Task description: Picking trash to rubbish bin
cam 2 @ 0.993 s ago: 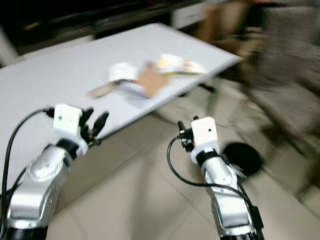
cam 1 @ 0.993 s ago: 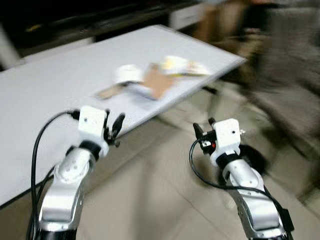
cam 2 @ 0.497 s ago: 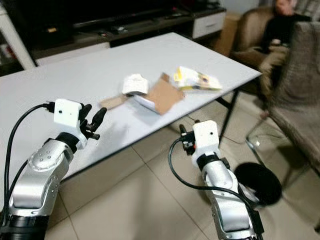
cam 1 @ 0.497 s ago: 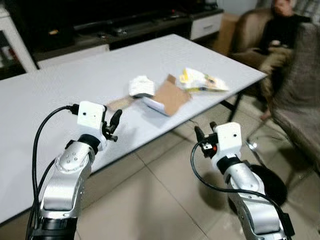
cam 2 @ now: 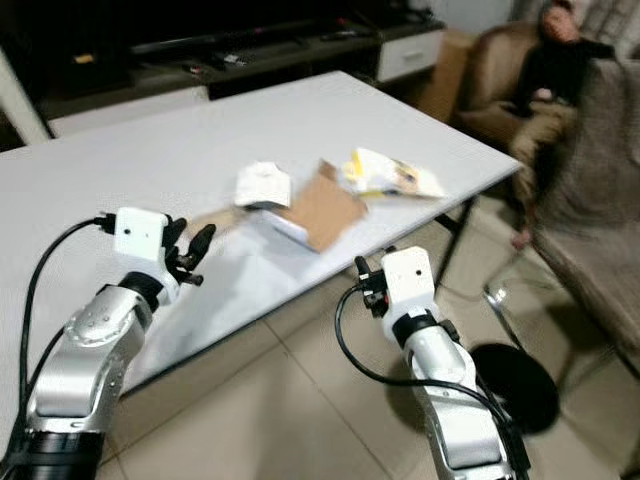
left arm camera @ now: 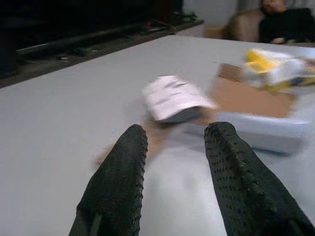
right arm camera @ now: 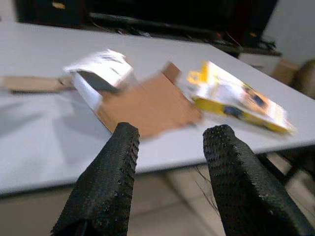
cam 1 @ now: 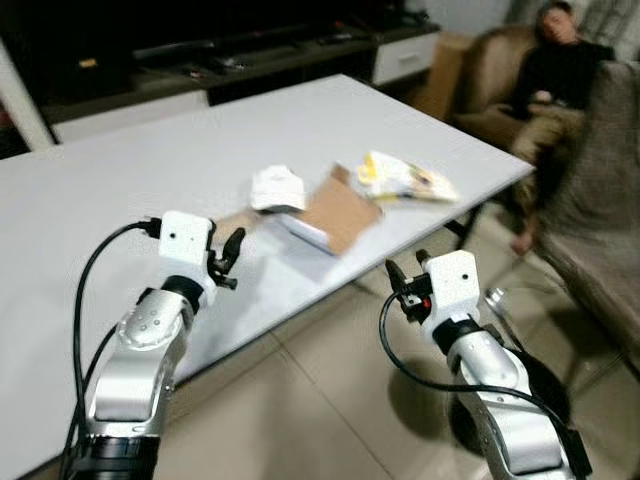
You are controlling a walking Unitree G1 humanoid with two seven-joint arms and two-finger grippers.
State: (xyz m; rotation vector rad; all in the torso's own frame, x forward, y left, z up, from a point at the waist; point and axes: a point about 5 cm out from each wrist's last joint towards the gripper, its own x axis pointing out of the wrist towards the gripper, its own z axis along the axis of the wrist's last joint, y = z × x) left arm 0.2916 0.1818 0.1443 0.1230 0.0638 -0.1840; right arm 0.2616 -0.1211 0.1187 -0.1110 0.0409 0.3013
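Observation:
Trash lies on the white table near its front edge: a crumpled white paper, a brown cardboard flap on a white box, a cardboard strip, and a yellow-and-white wrapper. My left gripper is open over the table, just short of the strip and the white paper. My right gripper is open, held off the table's front edge, facing the cardboard and wrapper. A black round bin stands on the floor to my right.
A person sits in a brown armchair at the back right. A grey sofa edge runs along the right. A dark TV cabinet stands behind the table. Tiled floor lies between me and the bin.
The camera has swung and the blur has cleared; the trash sits closer and more central. Both grippers stay open in much the same pose.

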